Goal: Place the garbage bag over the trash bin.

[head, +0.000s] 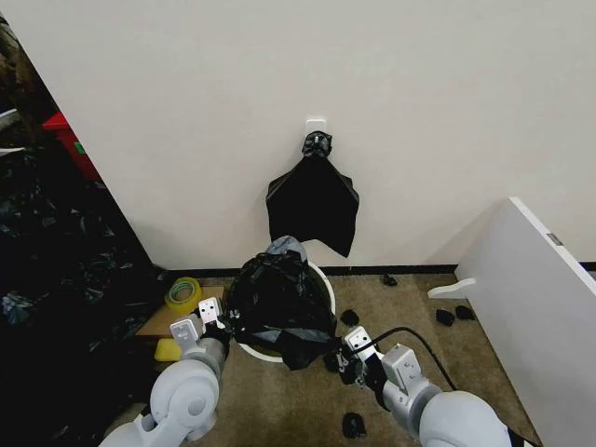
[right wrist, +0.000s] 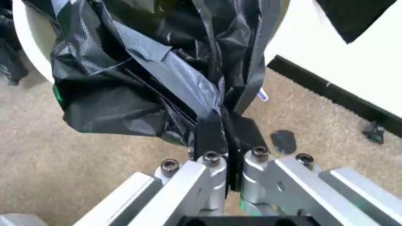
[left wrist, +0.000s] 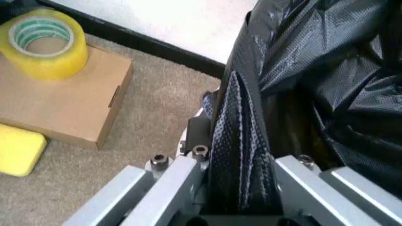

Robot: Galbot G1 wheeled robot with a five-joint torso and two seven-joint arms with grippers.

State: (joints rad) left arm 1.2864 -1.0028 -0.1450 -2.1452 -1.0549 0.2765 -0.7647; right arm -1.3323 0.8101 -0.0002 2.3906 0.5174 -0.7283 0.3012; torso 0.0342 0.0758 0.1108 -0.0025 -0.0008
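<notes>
While both arms reach low, left gripper (head: 222, 321) and right gripper (head: 337, 352) clench the garbage bag (head: 279, 298) over the trash bin (head: 325, 284).

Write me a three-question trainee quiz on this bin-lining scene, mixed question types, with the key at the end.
1. True or false: the left gripper and the right gripper each pinch part of the garbage bag.
2. The roll of yellow tape rests on: A) the yellow sponge B) the cardboard box C) the trash bin.
3. What hangs on the wall hook above the bin?

Key: 1 true; 2 B; 3 a flat black bundle, knotted at its top.
</notes>
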